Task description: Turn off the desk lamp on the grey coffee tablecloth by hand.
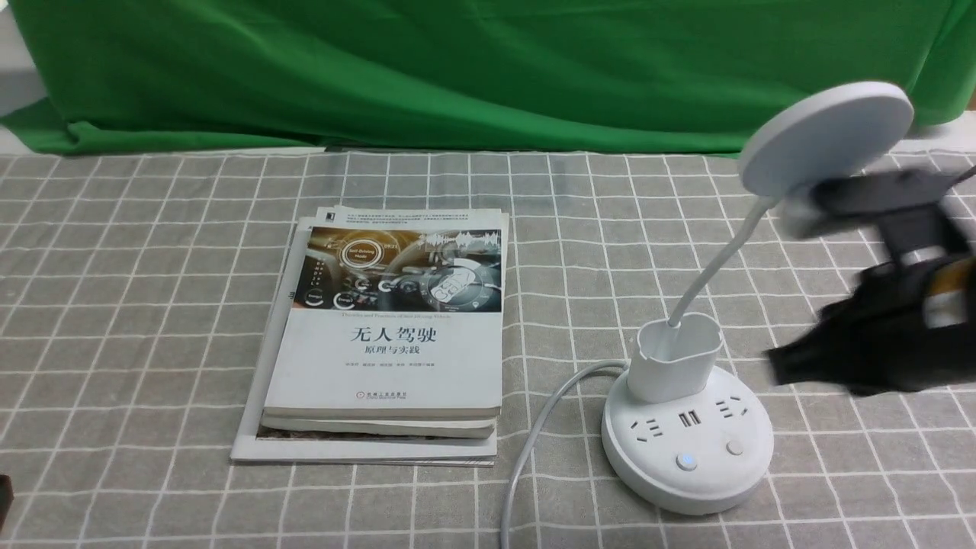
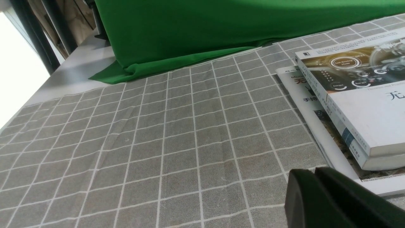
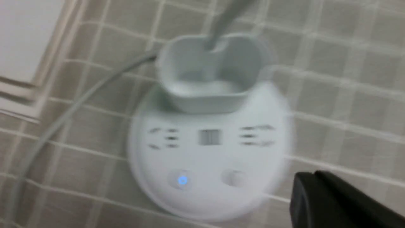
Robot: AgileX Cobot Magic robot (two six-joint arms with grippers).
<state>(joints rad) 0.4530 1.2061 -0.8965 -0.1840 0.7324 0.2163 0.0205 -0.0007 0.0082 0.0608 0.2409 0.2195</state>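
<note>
The white desk lamp [image 1: 686, 446] stands at the right on the grey coffee tablecloth [image 1: 152, 305]. Its disc head [image 1: 827, 137] is raised on a bent neck above a cup holder [image 1: 675, 358]. The left button [image 1: 686, 461] on the base glows blue; the right button [image 1: 734, 447] is unlit. My right gripper, the black hand [image 1: 778, 362], is motion-blurred, shut and empty, hovering just right of the base without touching it. In the right wrist view the base [image 3: 208, 152] lies close beside the shut gripper [image 3: 311, 177]. My left gripper [image 2: 313, 172] is shut and empty, high over the cloth.
A stack of books [image 1: 389, 335] lies left of the lamp, and also shows in the left wrist view [image 2: 357, 104]. The lamp's white cord [image 1: 534, 442] runs from the base toward the front edge. A green draped cloth [image 1: 457, 69] covers the back.
</note>
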